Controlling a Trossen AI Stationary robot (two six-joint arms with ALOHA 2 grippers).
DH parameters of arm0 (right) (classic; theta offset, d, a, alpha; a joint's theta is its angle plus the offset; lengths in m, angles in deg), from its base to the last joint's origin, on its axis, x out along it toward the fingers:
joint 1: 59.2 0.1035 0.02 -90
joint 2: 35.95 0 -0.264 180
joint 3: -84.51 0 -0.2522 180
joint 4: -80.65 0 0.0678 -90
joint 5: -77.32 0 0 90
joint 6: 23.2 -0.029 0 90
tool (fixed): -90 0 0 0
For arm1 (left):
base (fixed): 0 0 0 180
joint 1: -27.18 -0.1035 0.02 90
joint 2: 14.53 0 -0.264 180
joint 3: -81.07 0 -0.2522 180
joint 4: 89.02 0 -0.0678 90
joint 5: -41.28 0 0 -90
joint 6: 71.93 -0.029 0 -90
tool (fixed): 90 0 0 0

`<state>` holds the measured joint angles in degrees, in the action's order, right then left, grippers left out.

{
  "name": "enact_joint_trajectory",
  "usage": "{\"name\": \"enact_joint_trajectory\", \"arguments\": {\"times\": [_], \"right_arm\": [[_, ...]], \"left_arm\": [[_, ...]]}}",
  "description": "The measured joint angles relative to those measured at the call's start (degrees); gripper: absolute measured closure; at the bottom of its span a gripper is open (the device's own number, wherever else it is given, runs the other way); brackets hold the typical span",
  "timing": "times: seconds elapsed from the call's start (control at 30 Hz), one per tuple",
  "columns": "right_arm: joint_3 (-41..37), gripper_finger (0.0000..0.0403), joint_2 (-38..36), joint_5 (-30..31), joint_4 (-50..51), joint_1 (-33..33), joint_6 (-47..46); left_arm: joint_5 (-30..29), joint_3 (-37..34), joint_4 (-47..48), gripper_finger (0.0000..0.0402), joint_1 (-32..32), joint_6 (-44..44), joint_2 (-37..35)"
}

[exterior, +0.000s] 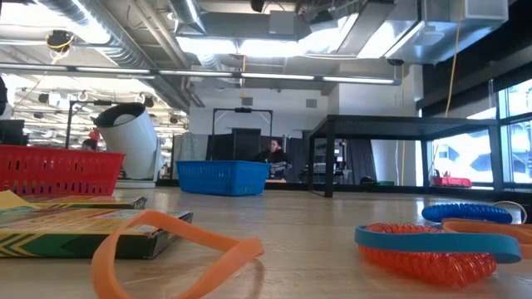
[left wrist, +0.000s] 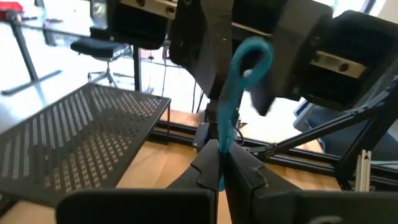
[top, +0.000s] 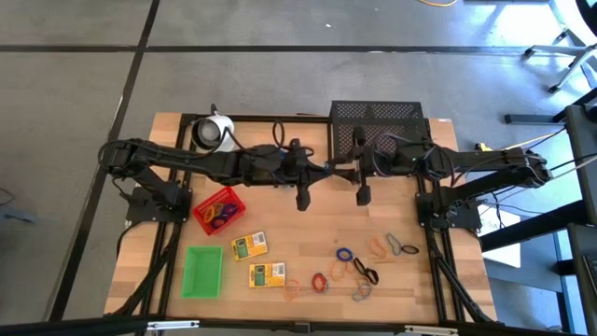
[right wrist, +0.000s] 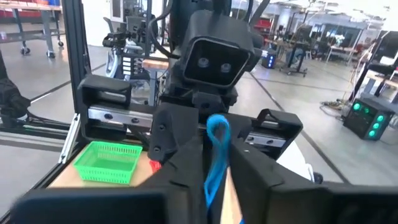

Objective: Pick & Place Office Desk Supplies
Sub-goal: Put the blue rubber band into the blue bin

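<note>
The desk (top: 308, 233) is a light wooden top standing on a grey floor with dark lines. In the high view we see both arms reaching to the middle, the left tool (top: 303, 200) and the right tool (top: 362, 195) near each other above the wood. Behind them stands the black mesh rack (top: 378, 114), and a white round object (top: 214, 131) is at the far left corner. The red tray (top: 220, 211) holds some loops, the green tray (top: 203, 271) lies nearer the front edge, and two yellow-green boxes (top: 249, 245) lie beside it. Many coloured loops (top: 364, 266) are scattered at the front right.

In the low view, a large hall with ceiling pipes and lamps is behind the desk. A blue tray (exterior: 223, 177) stands far back, a person sits beyond it, and an orange loop (exterior: 174, 241) lies close to the camera.

In the left wrist view, the left tool (left wrist: 222, 163) is closed narrow on a blue loop (left wrist: 239, 84), which stands up from the fingers.

In the right wrist view, the right tool (right wrist: 214, 165) is opening around this blue loop (right wrist: 216, 152). The green tray (right wrist: 109, 162) shows below.
</note>
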<state>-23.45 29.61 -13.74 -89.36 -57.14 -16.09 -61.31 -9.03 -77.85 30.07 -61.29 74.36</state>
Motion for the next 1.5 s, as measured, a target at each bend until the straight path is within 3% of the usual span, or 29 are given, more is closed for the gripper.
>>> {"name": "enact_joint_trajectory", "arguments": {"times": [0.17, 0.37, 0.47, 0.63, 0.93, 1.27, 1.5], "right_arm": [[0.0, 0.0240, -1.1, 0.2, 4.0, 0.0, -1.5], [0.0, 0.0180, -4.1, 0.2, 9.6, 0.0, -4.1], [0.0, 0.0172, -5.3, 1.7, 14.3, 0.0, -5.3], [0.1, 0.0170, -5.8, 9.1, 29.1, 0.0, -9.5], [-2.8, 0.0170, -5.8, 10.7, 57.6, 1.2, -32.3], [-19.3, 0.0170, -5.6, 4.8, 53.6, 8.3, -54.4], [-25.7, 0.0170, -5.6, 4.0, 50.9, 12.7, -66.1]], "left_arm": [[-0.7, 0.0, 8.4, 0.0397, -1.4, 4.6, -0.7], [-6.5, 0.0, 29.5, 0.0397, -5.2, 11.1, -0.7], [-7.4, -0.1, 38.9, 0.0397, -8.2, 15.2, 1.2], [-6.1, -0.1, 43.5, 0.0398, -12.4, 18.6, 5.9], [-2.2, 0.0, 46.3, 0.0395, -16.3, 18.7, 15.7], [-1.0, 0.0, 48.8, 0.0389, -17.0, 18.6, 17.1], [-2.2, 0.0, 51.8, 0.0349, -17.3, 18.6, 16.9]]}}
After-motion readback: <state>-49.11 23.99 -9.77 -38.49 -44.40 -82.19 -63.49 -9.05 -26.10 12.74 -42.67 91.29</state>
